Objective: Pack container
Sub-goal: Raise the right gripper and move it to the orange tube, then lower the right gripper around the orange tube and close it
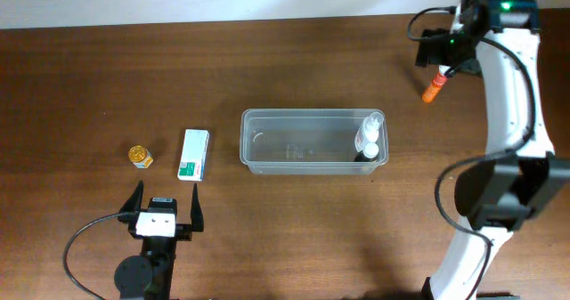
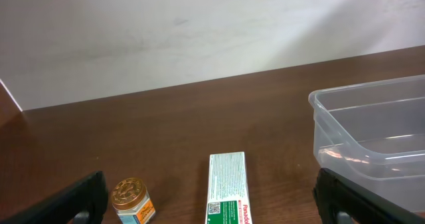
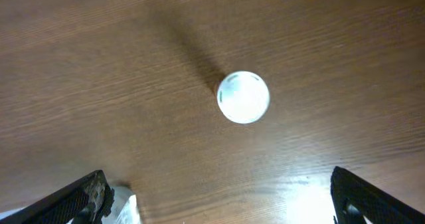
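Note:
The clear plastic container [image 1: 307,113] sits mid-table, with two small white bottles [image 1: 370,136] standing in its right end. A white-and-green box [image 1: 193,153] and a small orange jar with a gold lid [image 1: 140,157] lie to its left. My left gripper [image 1: 166,207] is open and empty, just in front of them. Its wrist view shows the box [image 2: 228,187], the jar [image 2: 131,199] and the container's corner [image 2: 358,94]. An orange bottle [image 1: 434,88] stands at the far right. My right gripper [image 1: 438,58] is open above it, and its wrist view shows a round white cap [image 3: 243,96] from above.
The table is dark brown wood [image 1: 89,77] with a pale wall along its far edge. The right arm's white links [image 1: 512,113] reach over the right side. A small white patch [image 3: 123,207] shows beside the right gripper's left finger; I cannot tell what it is.

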You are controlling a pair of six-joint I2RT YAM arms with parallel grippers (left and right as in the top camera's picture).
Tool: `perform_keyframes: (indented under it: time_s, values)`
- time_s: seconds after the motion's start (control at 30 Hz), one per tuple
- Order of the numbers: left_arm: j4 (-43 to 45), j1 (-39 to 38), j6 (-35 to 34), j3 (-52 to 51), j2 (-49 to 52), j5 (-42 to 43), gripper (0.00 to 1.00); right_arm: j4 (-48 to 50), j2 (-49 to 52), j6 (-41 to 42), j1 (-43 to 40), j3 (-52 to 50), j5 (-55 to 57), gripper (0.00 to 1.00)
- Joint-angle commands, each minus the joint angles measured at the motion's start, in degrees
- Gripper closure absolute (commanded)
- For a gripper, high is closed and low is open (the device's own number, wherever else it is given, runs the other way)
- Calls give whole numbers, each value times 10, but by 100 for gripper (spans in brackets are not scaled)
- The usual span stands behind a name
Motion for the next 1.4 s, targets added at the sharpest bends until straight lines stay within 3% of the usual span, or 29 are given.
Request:
perform_keyframes:
  time_s: [0.0, 0.37, 1.23, 1.37]
  values:
    - [-2, 3, 9, -3, -3, 6, 1, 15, 27, 5, -2, 8, -16, 1]
    - [-2, 3, 9, -3, -3, 6, 1, 57, 48, 3, -17, 8, -24, 6]
    - [-2, 3, 9, -3, -3, 6, 1, 59, 102, 7, -48, 7, -43, 7]
    - [-2, 3, 9, -3, -3, 6, 1, 65, 103, 7, -48, 7, -43, 13]
